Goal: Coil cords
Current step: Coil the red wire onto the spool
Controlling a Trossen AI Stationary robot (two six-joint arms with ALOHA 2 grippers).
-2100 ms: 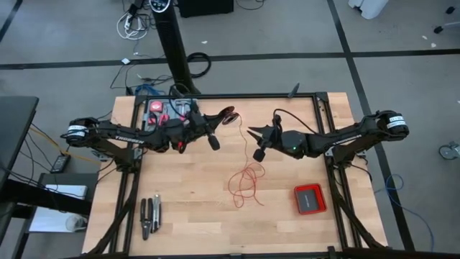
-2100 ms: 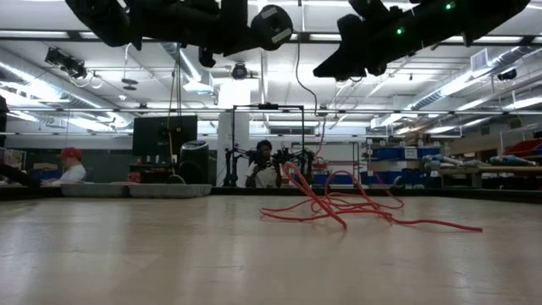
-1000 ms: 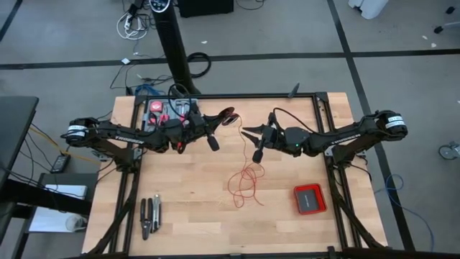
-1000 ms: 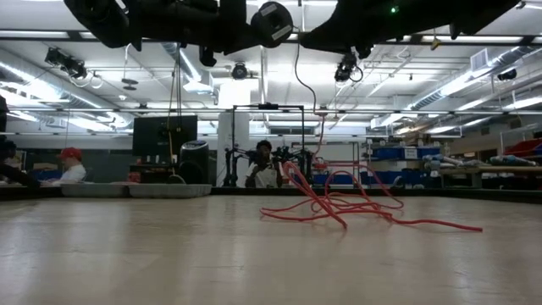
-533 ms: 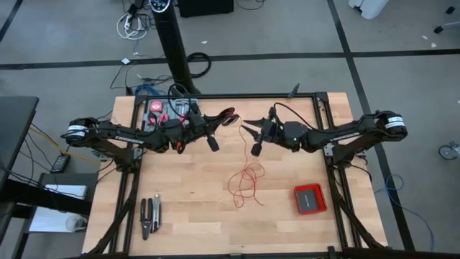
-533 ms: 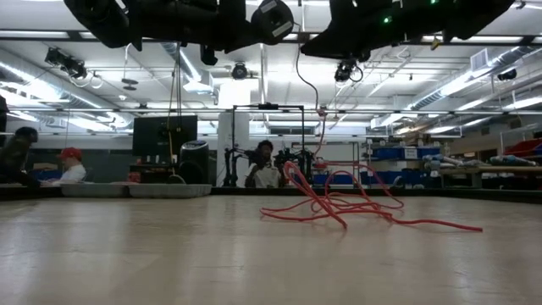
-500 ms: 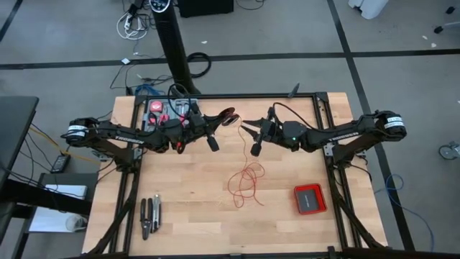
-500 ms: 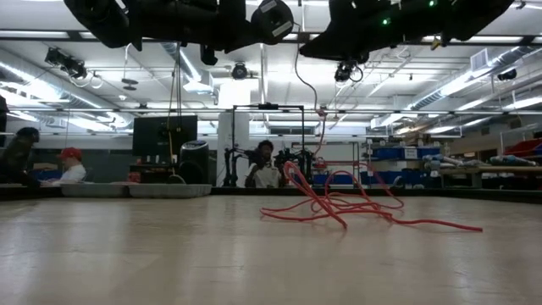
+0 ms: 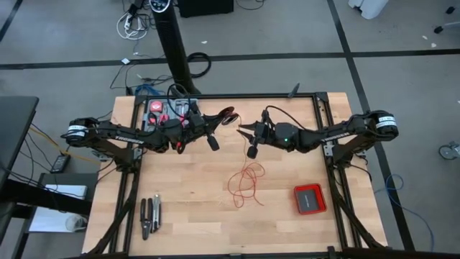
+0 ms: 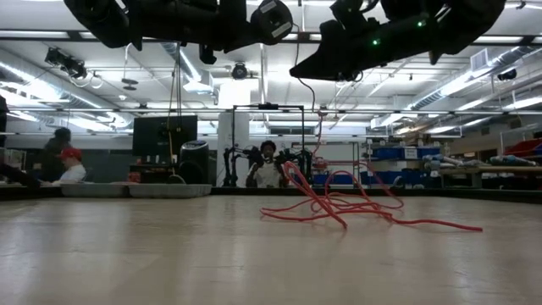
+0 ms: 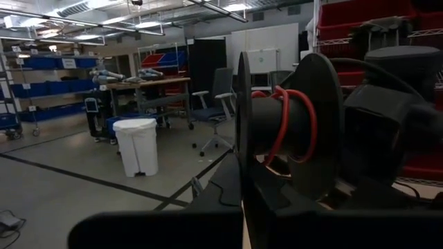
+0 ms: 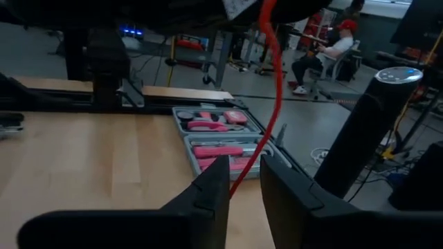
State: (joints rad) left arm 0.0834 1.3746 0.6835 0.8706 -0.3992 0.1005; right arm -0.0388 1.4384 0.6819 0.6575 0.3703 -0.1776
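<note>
The cords are one thin red wire. Part of it is wound on a black spool (image 11: 284,128) (image 9: 228,114), which my left gripper (image 9: 221,119) holds high over the table's far middle. The rest runs past my right gripper (image 9: 243,130) (image 12: 245,183), just right of the spool, and drops to a loose tangle (image 9: 245,183) (image 10: 339,203) lying on the wooden table. The right gripper is open, and the wire (image 12: 266,76) passes through the gap between its fingers. My left gripper is shut on the spool: the lower rim of one flange (image 11: 243,181) goes down between the two fingers. The spool is lifted clear, its axle level, with a few red turns on the core. My right gripper has the wire running through its gap along one finger's inner edge (image 12: 225,181). The gap is wider than the wire, and whether they touch I cannot tell.
A flat red box (image 9: 310,199) lies near the table's right front. Pliers and hand tools (image 9: 150,216) lie at the left front. An open tool case (image 9: 168,109) (image 12: 211,135) sits at the far left. People sit in the room behind (image 10: 268,169).
My right gripper has moved toward the table's left, closer to the spool, and has sunk a little. The spool and the tangle on the table have stayed where they were.
</note>
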